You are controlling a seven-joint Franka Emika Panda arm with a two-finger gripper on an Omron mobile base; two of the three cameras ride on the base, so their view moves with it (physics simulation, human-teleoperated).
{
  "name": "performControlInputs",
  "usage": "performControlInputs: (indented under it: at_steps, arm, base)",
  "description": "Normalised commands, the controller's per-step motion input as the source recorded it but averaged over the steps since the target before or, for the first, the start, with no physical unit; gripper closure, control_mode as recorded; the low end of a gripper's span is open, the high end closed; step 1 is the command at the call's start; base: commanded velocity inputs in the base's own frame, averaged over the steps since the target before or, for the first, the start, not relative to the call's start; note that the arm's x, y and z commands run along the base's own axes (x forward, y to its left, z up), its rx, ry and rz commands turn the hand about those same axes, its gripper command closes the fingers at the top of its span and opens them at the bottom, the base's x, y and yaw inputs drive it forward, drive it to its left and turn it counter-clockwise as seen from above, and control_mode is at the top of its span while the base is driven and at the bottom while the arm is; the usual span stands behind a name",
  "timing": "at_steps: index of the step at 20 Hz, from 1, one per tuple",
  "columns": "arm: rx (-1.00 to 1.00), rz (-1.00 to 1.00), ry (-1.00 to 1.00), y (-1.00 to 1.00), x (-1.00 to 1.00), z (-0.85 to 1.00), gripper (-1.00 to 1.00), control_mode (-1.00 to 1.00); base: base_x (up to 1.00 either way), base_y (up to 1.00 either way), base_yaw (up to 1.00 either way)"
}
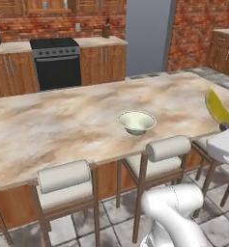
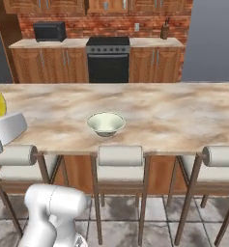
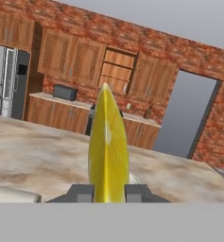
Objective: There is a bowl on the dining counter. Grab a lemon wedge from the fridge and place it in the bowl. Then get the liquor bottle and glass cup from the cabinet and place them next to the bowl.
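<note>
Yellow lemon wedge (image 3: 107,146) clamped in tool (image 3: 108,193) beside bowl (image 1: 136,121).

Lemon wedge (image 3: 107,146): yellow, narrow and pointed, standing upright on edge between the two dark fingertips (image 3: 81,194) of the gripper (image 3: 108,194), which is closed on it; in the left base view it appears above the right end of the dining counter (image 1: 48,130). Bowl (image 1: 136,121): pale cream, round, upright and empty, resting on the marbled counter top near the front edge, well apart from the wedge.
</note>
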Motion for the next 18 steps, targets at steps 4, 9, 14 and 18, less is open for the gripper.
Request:
performControlInputs:
  at_steps: [4,9,14,18]
  arm:
    - [0.00,0.00,0.00,0.00,0.00,0.00,1.00,1.00]
    - [0.00,0.00,0.00,0.00,0.00,0.00,1.00,1.00]
    - [0.00,0.00,0.00,0.00,0.00,0.00,1.00,1.00]
    - [0.00,0.00,0.00,0.00,0.00,0.00,1.00,1.00]
  base:
    - [0.63,-0.55,0.27]
    - [0.62,-0.31,0.11]
    - [0.77,-0.02,0.01]
    - [0.91,0.00,0.00]
